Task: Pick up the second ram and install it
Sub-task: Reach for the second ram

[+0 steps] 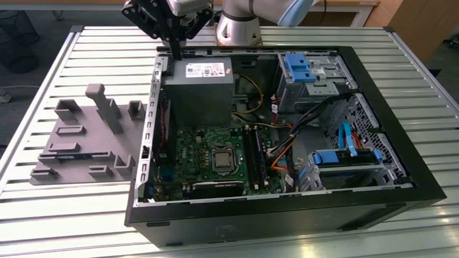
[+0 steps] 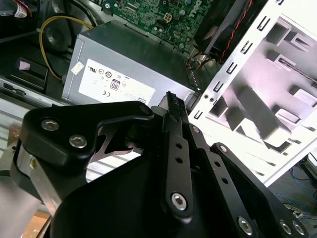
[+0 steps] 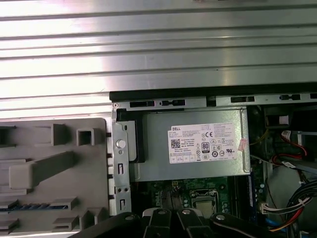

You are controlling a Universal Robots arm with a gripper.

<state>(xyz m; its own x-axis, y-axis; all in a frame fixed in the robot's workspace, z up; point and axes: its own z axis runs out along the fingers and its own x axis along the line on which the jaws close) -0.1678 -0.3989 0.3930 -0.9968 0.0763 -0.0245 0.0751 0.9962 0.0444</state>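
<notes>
The second ram [image 1: 74,156] is a thin blue stick lying in a slot of the grey holder block [image 1: 86,140] at the exterior view's left, outside the computer case. In the first wrist view the ram [image 3: 30,206] shows as a blue strip in that holder. My gripper [image 1: 176,54] hangs over the back edge of the case, above the grey power supply [image 1: 197,86], well away from the ram. Its black fingers [image 2: 172,99] are pressed together, shut, with nothing between them. The green motherboard [image 1: 215,156] with its black memory slots [image 1: 255,156] lies deep in the open case.
The open black case [image 1: 287,215] takes up the middle of the slatted metal table [image 1: 72,226]. Blue drive cages [image 1: 305,70], cables and a metal case wall [image 1: 152,107] surround the motherboard. The grey holder has upright posts [image 1: 104,105]. The arm's base [image 1: 240,27] stands behind the case.
</notes>
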